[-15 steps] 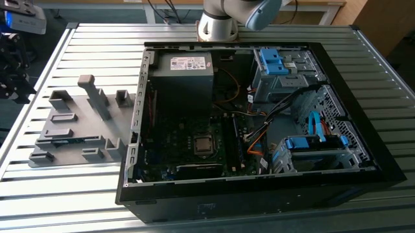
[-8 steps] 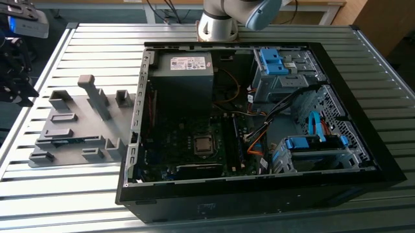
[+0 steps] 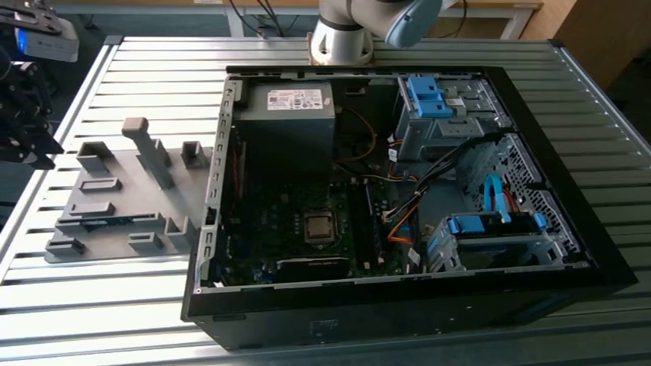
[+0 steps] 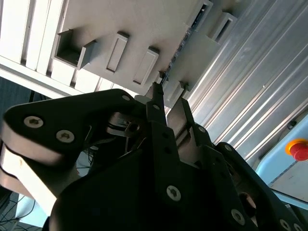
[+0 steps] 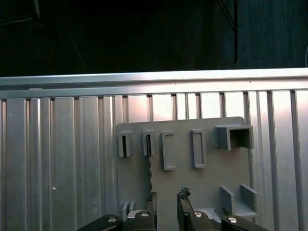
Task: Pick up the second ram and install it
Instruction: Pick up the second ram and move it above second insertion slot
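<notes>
The claw (image 5: 167, 198) stands open in both wrist views, its two black fingers (image 5: 153, 204) apart with bare grey plastic showing in the gap. It hangs over one end of a grey holder tray (image 5: 211, 159) without touching it.

The stick of memory (image 5: 150, 168) is not in its grip. It stands on edge in the tray as a thin dark line. One end sits in a slotted block (image 5: 148, 144) and the other lies close under one fingertip, in line with that finger, not between the two. In the second wrist view its chips (image 4: 183, 43) show along the edge. In the exterior view it lies low in the tray as a dark strip with a touch of blue (image 3: 110, 221).

Upright grey blocks (image 5: 168, 150) stand just beside the stick, and an open box-shaped block (image 5: 236, 137) sits at a far corner.

The tray rests on a ribbed metal table (image 5: 57, 154), to the exterior view's left of an open computer case (image 3: 407, 305). Inside the case are:

- a power supply (image 3: 290, 133) with a white sticker (image 3: 293, 99), its print too small to read
- the bare processor (image 3: 319, 226)
- orange cables (image 3: 402, 229)
- blue drive brackets (image 3: 428, 95)

A red button (image 4: 299, 149) shows beyond the table.
</notes>
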